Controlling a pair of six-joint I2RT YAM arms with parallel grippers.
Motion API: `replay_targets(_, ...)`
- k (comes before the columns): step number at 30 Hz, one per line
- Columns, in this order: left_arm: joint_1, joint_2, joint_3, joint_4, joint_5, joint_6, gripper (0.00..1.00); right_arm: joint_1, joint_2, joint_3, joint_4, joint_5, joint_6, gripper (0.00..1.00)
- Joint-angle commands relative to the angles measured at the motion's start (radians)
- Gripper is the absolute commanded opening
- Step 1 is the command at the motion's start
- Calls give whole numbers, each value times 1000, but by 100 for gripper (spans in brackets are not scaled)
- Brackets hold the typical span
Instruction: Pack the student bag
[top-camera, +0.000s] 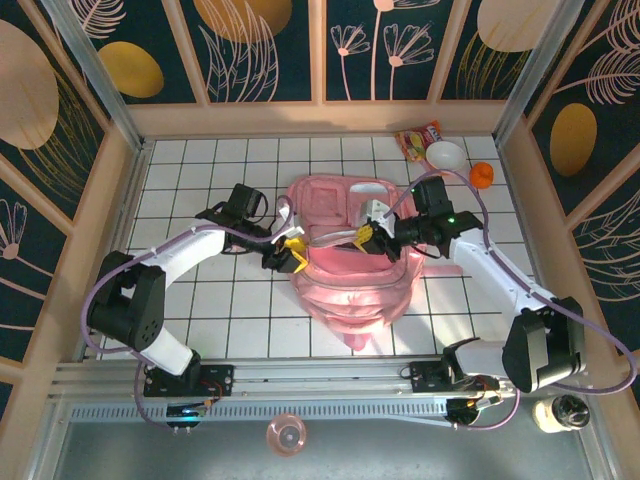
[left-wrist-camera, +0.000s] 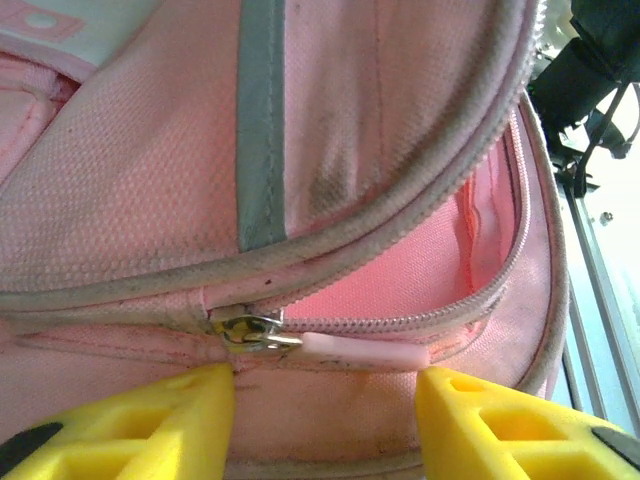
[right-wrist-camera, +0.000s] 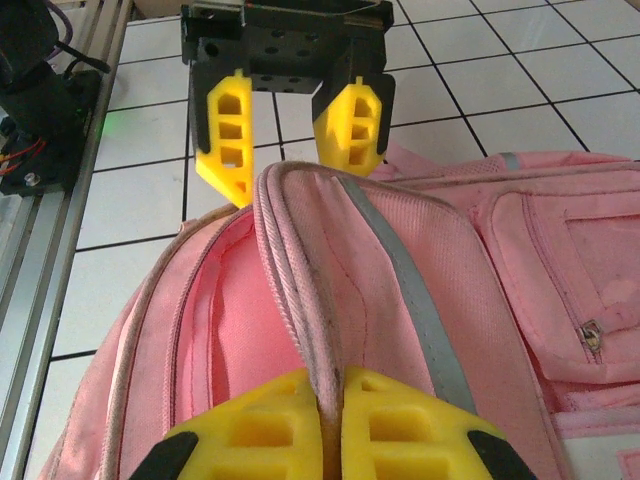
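White square tiles cover the flat table (top-camera: 190, 190), and dark blue walls (top-camera: 285, 70) with gold and pink leaf drawings stand around it. I see the big soft pink fabric student bag (top-camera: 350, 290) lying in the middle of the table.

From above I cannot make out the zip. The left wrist camera shows it up close: a small silver metal slider (left-wrist-camera: 245, 330) with a smooth pale pink pull tab (left-wrist-camera: 365, 350). The left gripper (left-wrist-camera: 325, 400) has its yellow fingers (left-wrist-camera: 160, 420) spread wide, one on each side of that tab, holding nothing.

The right wrist camera shows the right gripper (right-wrist-camera: 328, 385) squeezed tight on the bag's corded pink rim (right-wrist-camera: 285, 270). The cloth looks rough and woven, with a flat grey stripe (right-wrist-camera: 395, 270) running along it. The bag's mouth gapes open, brighter pink inside.
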Motion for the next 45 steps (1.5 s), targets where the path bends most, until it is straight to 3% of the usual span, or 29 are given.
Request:
replay_targets(1,-4,-30,-15,-7,66,27,59,3,-30,-4,25,-3,22,0)
replay_targets(3,-3,-42,-14,-38,71,57,63,3,-27,-1,18,3,16,0)
replay_targets(7,-3,-74,-66,11,0,37,63,3,-19,11,11,-6,8,0)
replay_targets(12,-4,-23,-36,56,-59,19,52,5,-21,18,10,-15,4,0)
replay_targets(17,-5,36,24,62,6,4,48,6,-27,10,18,-13,15,0)
replay_targets(21,-5,37,26,58,19,6,36,7,-31,2,25,-10,29,0)
replay_targets(25,-6,5,1,55,25,9,17,7,-35,-2,41,5,69,0)
replay_targets(30,-6,-50,-53,103,25,-30,8,8,-64,-30,73,35,171,6)
replay_targets(34,-10,-76,-80,151,16,-73,4,24,-122,-49,103,112,366,24)
replay_targets(37,-13,-86,-96,176,11,-88,7,54,-203,-72,131,178,581,37)
replay_targets(41,-26,-64,-97,187,8,-91,12,111,-298,-103,147,292,1001,49)
replay_targets(45,-38,-38,-76,149,16,-66,16,170,-324,-135,87,359,1484,51)
